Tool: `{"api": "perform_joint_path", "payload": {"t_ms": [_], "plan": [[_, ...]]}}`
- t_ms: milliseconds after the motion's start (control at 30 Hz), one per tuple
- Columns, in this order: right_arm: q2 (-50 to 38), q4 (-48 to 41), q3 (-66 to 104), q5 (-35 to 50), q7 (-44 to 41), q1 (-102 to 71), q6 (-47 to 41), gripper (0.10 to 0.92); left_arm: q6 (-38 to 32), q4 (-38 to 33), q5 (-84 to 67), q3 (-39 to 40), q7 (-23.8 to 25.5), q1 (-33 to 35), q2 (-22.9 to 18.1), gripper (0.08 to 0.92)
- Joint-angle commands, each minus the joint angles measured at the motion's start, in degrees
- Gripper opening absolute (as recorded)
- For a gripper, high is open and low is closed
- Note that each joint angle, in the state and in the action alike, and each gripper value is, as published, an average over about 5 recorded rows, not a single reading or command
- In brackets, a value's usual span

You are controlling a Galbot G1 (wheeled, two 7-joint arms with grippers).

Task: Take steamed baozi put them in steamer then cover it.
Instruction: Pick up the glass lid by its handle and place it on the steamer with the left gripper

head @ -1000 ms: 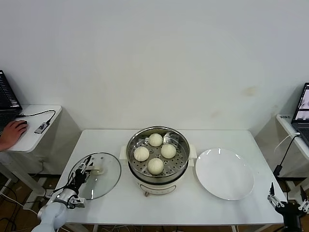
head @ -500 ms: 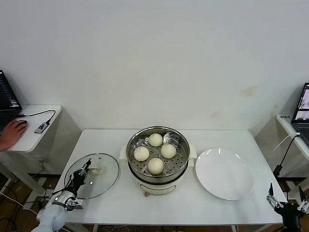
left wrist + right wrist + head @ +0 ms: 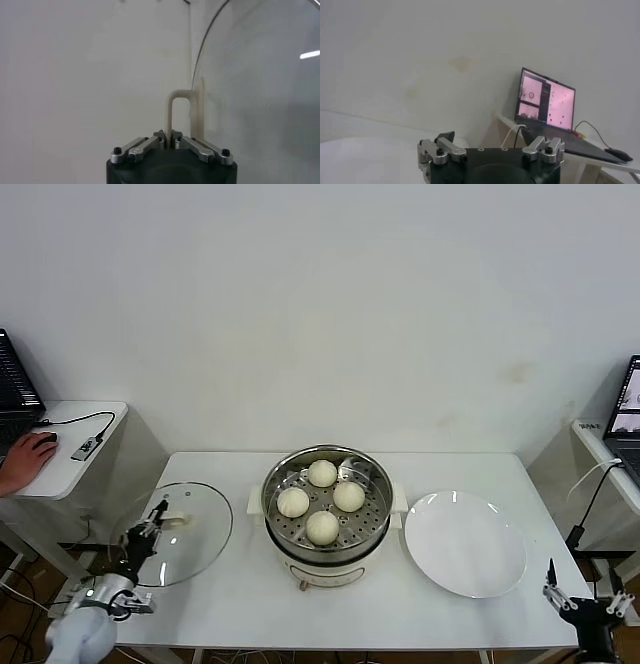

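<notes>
Head view: a white table [image 3: 250, 604] carries the steamer [image 3: 325, 514] at its centre and an empty flat white plate [image 3: 465, 542] just beside it on the robot's right. Nothing stands between the steamer and the cover. Off the table on the left, a small side desk [image 3: 70, 446] bears a person's hand [image 3: 22, 461] on a mouse, a cable and a laptop edge. A second laptop [image 3: 546, 102] sits on a desk at the far right, its screen lit in the right wrist view.

The left gripper [image 3: 148, 526] is at the table's left front corner, clamped tight on the whitish handle of the cover [image 3: 178, 532]. The cover is tilted, its glass disc reaching past the table's left edge, apart from the steamer. In the left wrist view the pale handle [image 3: 180, 112] rises from between the closed fingers [image 3: 142, 146], with the glass disc [image 3: 260, 90] spreading broadly beside it.

The right gripper [image 3: 582, 604] is parked raised beyond the table's right front corner, fingers spread wide and holding nothing, well apart from the plate.

The steamer is uncovered. Four steamed baozi [image 3: 322, 527] rest on its perforated tray, set in a diamond, close together.
</notes>
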Motion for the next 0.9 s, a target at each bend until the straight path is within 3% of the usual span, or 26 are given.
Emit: {"api": "perform_joint_path", "payload": {"t_ms": [33, 267, 500, 667, 900], "plan": [[-0.3, 0.2, -1.4, -0.2, -0.1, -0.2, 0.3, 0.823, 9.9, -23.1, -10.6, -8.6, 12.1, 9.1, 6.0, 0.143], [0.0, -0.4, -3.2, -1.9, 0.0, 0.3, 1.0, 0.823, 17.6, -33.2, -12.8, -2.8, 15.7, 8.8, 8.9, 0.143], [0.8, -2.0, -5.8, -4.3, 0.4, 1.3, 1.1, 0.823, 24.9, -37.0, -9.0, 10.7, 17.9, 0.1, 8.1, 0.143], [0.6, -3.2, -6.8, -6.3, 0.9, 2.5, 0.9, 0.823, 28.4, -34.9, -5.0, 17.9, 20.5, -5.4, 5.1, 0.143], [0.8, -5.9, -8.1, -9.0, 2.0, 4.5, 1.1, 0.823, 32.5, -32.3, 4.1, 25.6, 26.3, -11.8, -2.7, 0.143]]}}
